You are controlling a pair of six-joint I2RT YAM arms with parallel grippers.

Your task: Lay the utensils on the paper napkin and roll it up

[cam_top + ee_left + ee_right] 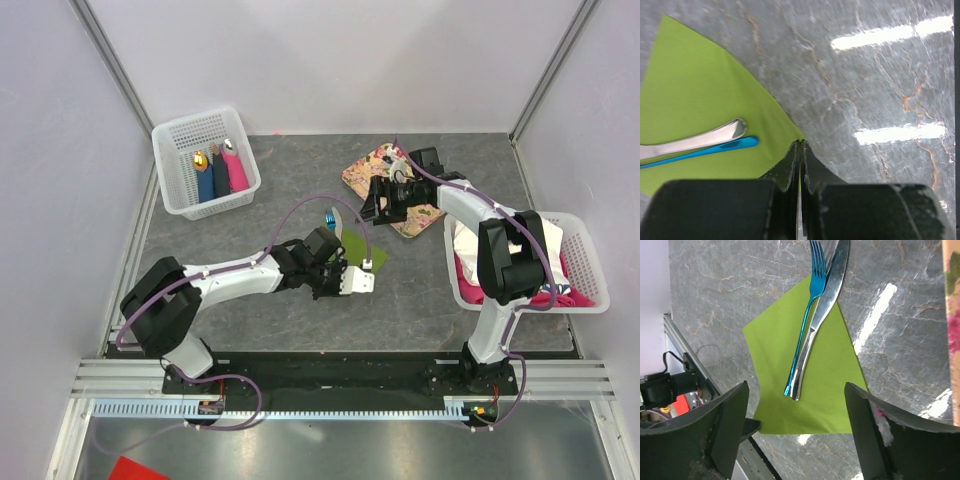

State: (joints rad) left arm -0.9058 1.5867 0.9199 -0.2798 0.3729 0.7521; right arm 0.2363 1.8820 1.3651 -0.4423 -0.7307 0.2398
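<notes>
The olive-green paper napkin (832,395) lies flat on the grey bench (250,180), near the floral tray (366,166). A blue fork (809,310), a silver knife (829,287) and another silver utensil lie touching side by side along its diagonal, with their heads past one corner, pointing toward the far wall. The left gripper's (800,145) jaws are pressed together on a napkin corner. The right gripper's (795,387) jaws are spread wide and empty. A white basket (185,135) stands far left, and a cloth-filled basket (588,252) stands right.

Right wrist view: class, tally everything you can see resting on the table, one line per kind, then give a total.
Blue fork: 1
Silver knife: 1
Other silver utensil (partly hidden): 1
Green paper napkin: 1
Floral tray (only its edge shows): 1
Total: 5
</notes>
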